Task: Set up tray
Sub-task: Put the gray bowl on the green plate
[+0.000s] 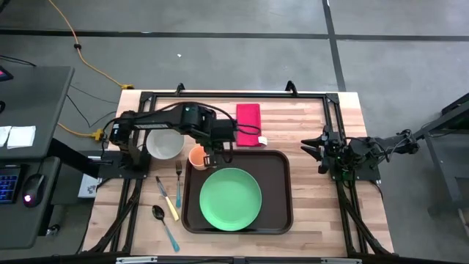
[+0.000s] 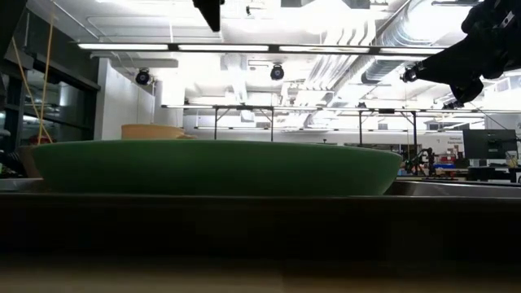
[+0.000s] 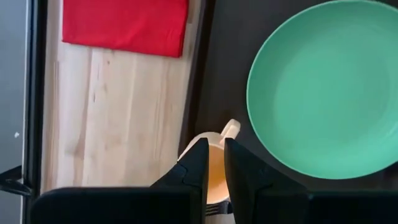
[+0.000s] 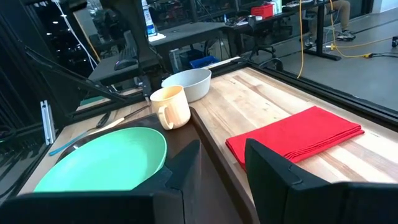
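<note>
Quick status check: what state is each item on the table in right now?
Tray: flat on the table, holding plate and cup.
Plate: flat, empty.
Cup: upright in the tray's corner, left claw part open well above it.
Bowl: upright, off the tray.
Napkin: folded, on the wood beyond the tray.
Fork, knife, spoon: lying left of the tray.
Right claw: open, empty.

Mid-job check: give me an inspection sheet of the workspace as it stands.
Surface: wooden table.
Job's things: brown tray holds green plate; cream mug at its corner; white bowl, red napkin, fork, knife, spoon outside it.
Clutter: nothing seen.
Grippers: left gripper well above the mug; right gripper waiting, open, beside the tray.
Cables: yellow cable on floor.
Surroundings: desk beside the rig.
</note>
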